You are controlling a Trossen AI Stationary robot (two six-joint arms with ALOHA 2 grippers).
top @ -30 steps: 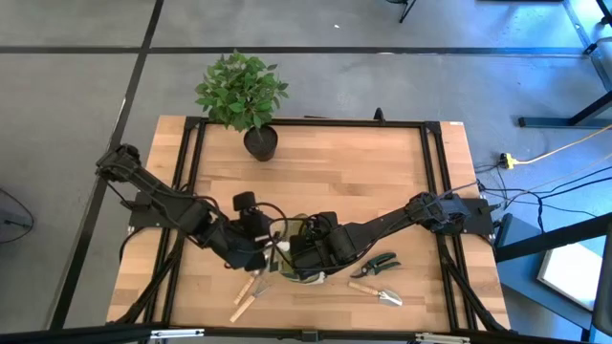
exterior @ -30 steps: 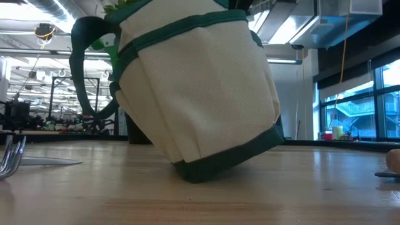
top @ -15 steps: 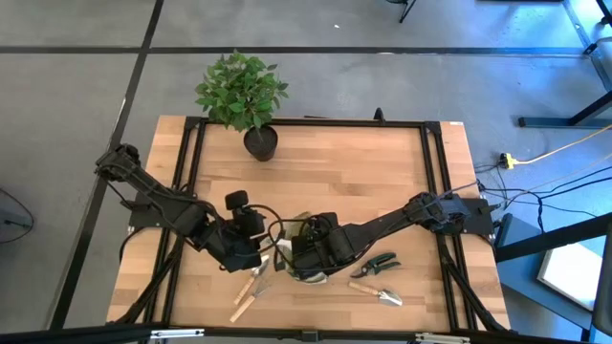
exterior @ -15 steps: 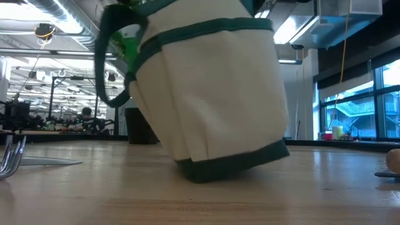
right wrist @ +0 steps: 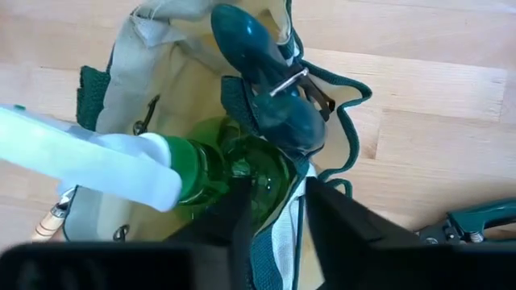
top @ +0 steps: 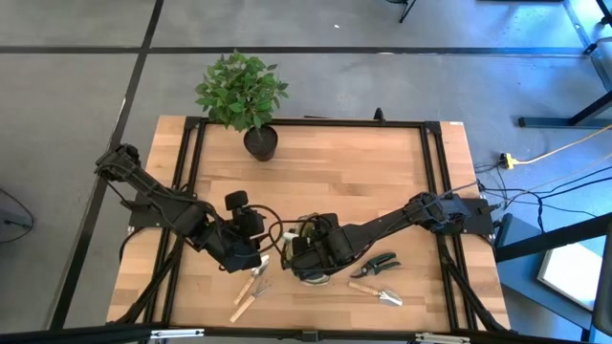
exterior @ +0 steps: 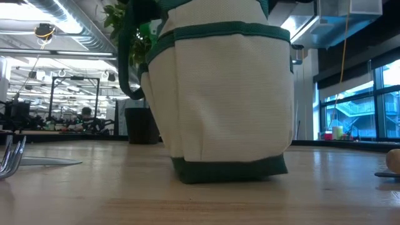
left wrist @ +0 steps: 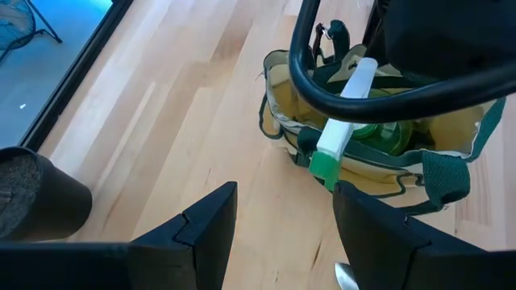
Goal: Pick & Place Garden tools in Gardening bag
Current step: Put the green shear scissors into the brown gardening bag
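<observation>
Gardening bag [exterior: 228,106] sits upright on the tabletop [top: 335,172], spray bottle [right wrist: 234,173] inside; right hand [right wrist: 270,213] above it, fingers parted, left hand [left wrist: 282,234] open beside.

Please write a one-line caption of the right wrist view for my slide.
Right claw poised over the open gardening bag, which holds a green spray bottle and dark green pruners.

The wooden table [top: 335,172] has a black frame and stands on a grey floor [top: 382,86] with dark lines. A yellow cable [top: 555,148] lies beside it. Behind the table is a big room with ceiling lights [exterior: 81,56] and tall windows [exterior: 359,106].
</observation>
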